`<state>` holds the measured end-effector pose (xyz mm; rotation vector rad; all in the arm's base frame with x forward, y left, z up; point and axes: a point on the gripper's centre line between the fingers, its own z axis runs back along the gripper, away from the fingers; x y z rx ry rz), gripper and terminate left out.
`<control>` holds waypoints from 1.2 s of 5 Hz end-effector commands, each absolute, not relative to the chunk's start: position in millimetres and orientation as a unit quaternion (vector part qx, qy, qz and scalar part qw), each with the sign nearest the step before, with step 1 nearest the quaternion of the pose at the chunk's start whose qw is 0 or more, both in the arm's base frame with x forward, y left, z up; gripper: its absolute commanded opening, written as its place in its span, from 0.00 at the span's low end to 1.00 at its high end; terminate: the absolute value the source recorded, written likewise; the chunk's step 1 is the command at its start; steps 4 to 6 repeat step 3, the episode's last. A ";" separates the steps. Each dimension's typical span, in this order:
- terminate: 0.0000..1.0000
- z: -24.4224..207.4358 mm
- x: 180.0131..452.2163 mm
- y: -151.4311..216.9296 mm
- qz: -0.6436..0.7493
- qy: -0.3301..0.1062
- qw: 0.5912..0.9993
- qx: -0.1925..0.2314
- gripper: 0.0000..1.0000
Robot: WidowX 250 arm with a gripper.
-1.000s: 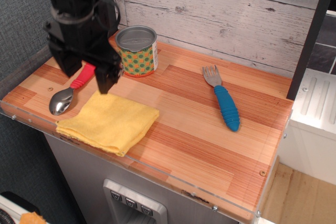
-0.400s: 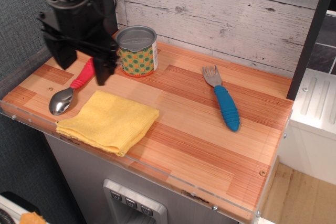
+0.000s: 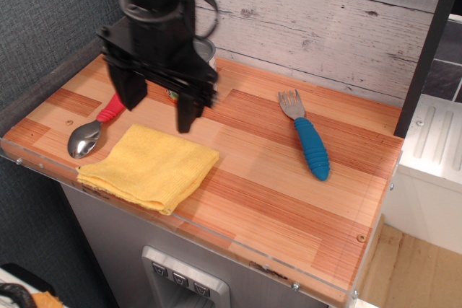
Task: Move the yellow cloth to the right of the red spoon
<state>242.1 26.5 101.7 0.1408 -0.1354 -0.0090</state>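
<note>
The yellow cloth (image 3: 149,166) lies folded flat near the table's front left edge. The red spoon (image 3: 94,127) lies just left of it, with its metal bowl toward the front and its red handle partly hidden behind the arm. My black gripper (image 3: 158,103) hangs above the table behind the cloth, clear of it. Its fingers (image 3: 187,110) are spread wide apart and hold nothing.
A patterned can (image 3: 204,59) stands behind the gripper, mostly hidden by it. A fork with a blue handle (image 3: 308,143) lies to the right. The wooden table (image 3: 274,192) has a wall of grey planks behind it and a clear front lip.
The gripper has risen and swung to the right, from over the spoon handle and cloth's back corner to in front of the can. The cloth and spoon have not moved.
</note>
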 end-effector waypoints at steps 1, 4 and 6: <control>0.00 104.7 246.8 -18.3 0.008 -0.070 0.997 0.031 1.00; 1.00 96.9 252.5 -39.3 0.015 -0.069 0.997 0.019 1.00; 1.00 96.9 252.5 -39.3 0.015 -0.069 0.997 0.019 1.00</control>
